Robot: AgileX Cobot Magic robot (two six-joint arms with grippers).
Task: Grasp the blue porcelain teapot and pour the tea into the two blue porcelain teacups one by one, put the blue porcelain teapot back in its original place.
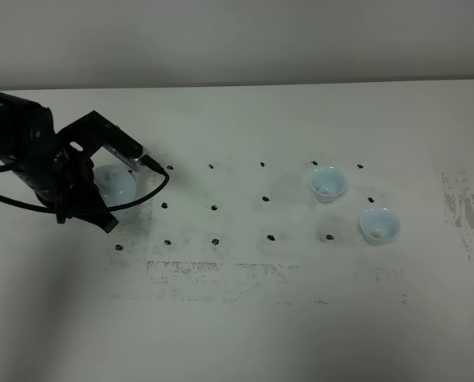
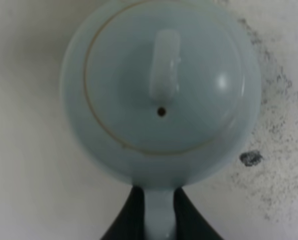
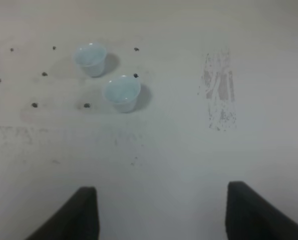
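Note:
The blue porcelain teapot (image 1: 115, 183) hangs just above the white table (image 1: 237, 318) at the left, partly hidden under my left arm. In the left wrist view I see its lid and knob (image 2: 165, 70) from above. My left gripper (image 2: 159, 222) has its black fingers (image 2: 131, 217) tight on either side of the teapot's loop handle (image 2: 159, 210). The two blue porcelain teacups (image 1: 328, 183) (image 1: 378, 225) stand upright at the right, also seen in the right wrist view (image 3: 91, 59) (image 3: 122, 92). My right gripper (image 3: 161, 220) is open and empty, well short of the cups. It is out of the exterior view.
Small black dots (image 1: 214, 208) form a grid between teapot and cups. Grey scuff marks lie along the front (image 1: 221, 274) and at the far right (image 1: 464, 211). The table's back edge meets a wall (image 1: 237, 40).

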